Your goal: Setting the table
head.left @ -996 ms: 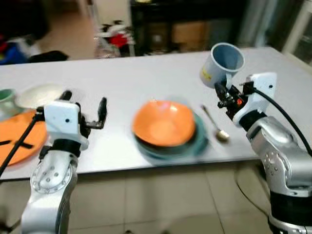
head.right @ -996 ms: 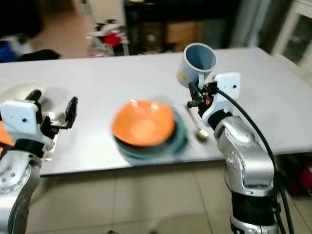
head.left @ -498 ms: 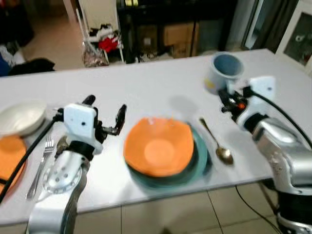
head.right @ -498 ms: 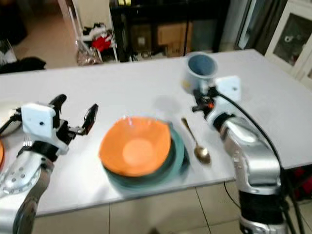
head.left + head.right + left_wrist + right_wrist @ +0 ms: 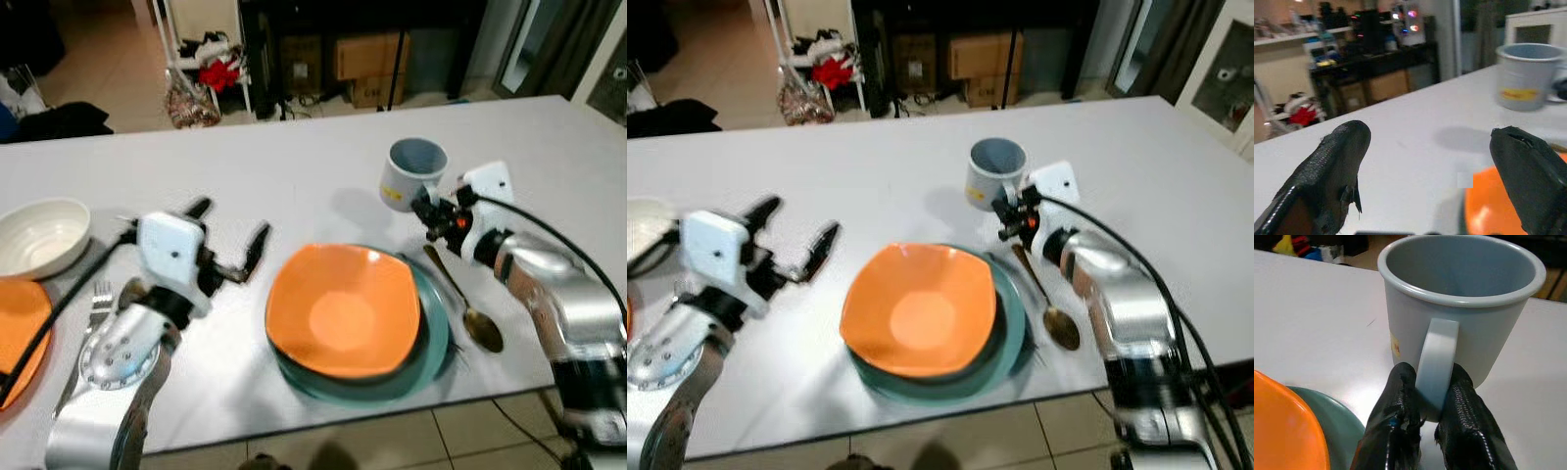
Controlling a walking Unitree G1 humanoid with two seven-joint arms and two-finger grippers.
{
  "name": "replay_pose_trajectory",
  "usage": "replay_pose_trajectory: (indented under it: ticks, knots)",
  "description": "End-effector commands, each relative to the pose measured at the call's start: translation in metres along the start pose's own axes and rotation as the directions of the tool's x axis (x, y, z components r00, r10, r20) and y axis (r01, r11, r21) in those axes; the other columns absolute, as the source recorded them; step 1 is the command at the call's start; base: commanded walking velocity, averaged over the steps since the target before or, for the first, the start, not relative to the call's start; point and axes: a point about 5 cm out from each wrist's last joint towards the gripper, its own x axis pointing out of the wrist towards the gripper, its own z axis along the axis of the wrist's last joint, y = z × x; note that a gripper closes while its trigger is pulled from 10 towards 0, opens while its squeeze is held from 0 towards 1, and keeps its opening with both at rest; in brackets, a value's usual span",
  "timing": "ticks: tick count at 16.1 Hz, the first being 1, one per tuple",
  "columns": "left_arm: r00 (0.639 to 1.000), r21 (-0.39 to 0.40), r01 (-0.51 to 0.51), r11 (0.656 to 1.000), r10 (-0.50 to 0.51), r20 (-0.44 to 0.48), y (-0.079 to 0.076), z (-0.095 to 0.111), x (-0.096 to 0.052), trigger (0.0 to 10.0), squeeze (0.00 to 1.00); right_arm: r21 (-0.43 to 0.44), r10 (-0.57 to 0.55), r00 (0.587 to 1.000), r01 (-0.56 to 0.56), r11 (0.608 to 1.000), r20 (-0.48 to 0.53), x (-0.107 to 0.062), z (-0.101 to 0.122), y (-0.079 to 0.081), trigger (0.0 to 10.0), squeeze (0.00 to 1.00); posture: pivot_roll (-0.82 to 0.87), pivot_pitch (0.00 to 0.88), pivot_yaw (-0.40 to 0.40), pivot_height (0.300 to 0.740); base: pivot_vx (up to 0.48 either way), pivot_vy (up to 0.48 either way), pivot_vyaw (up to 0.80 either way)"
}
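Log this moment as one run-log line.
right gripper: fingers shut on mug handle, mug upright above spoon | left gripper: open, beside orange bowl on teal plate

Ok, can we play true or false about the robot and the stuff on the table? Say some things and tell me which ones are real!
1. The right gripper pinches the handle of the grey mug. True.
2. The mug is full of juice. False: the inside of the mug looks empty.
3. The orange bowl sits on a green plate. True.
4. The spoon lies inside the orange bowl. False: it lies on the table, beside the green plate on the robot's right.
5. The left gripper holds a fork. False: its fingers are open and hold nothing; the fork lies on the table.
6. A white bowl stands at the robot's far left. True.
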Motion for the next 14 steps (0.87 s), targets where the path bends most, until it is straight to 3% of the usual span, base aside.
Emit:
replay_pose_trajectory:
  ticks: [1,6,11,14]
  knots:
    - [0.998,-0.005,0.055,0.998,-0.055,-0.011,-0.003,0.003,-0.001,10.0,0.0,-0.038,0.034,0.999,-0.034,0.999,0.006,0.01,0.003,0.001,10.0,0.0,-0.08,0.0,0.051,0.74,0.0,0.0,0.0]
    - [0.962,-0.062,0.265,0.962,-0.268,-0.053,-0.016,0.008,-0.008,10.0,0.0,-0.068,0.045,0.997,-0.049,0.996,-0.068,0.041,-0.014,-0.006,10.0,0.0,-0.06,0.0,0.061,0.74,0.0,0.0,0.0]
    - [0.875,-0.144,0.454,0.879,-0.471,-0.114,-0.037,0.008,-0.02,10.0,0.0,-0.073,0.087,0.983,-0.1,0.992,-0.16,0.042,-0.037,-0.009,10.0,0.0,-0.05,0.0,0.068,0.74,0.0,0.0,0.0]
    - [0.851,-0.152,0.485,0.861,-0.505,-0.147,-0.04,0.005,-0.023,10.0,0.0,-0.065,0.114,0.981,-0.125,0.99,-0.16,0.04,-0.042,-0.007,10.0,0.0,-0.05,0.0,0.074,0.74,0.0,0.0,0.0]
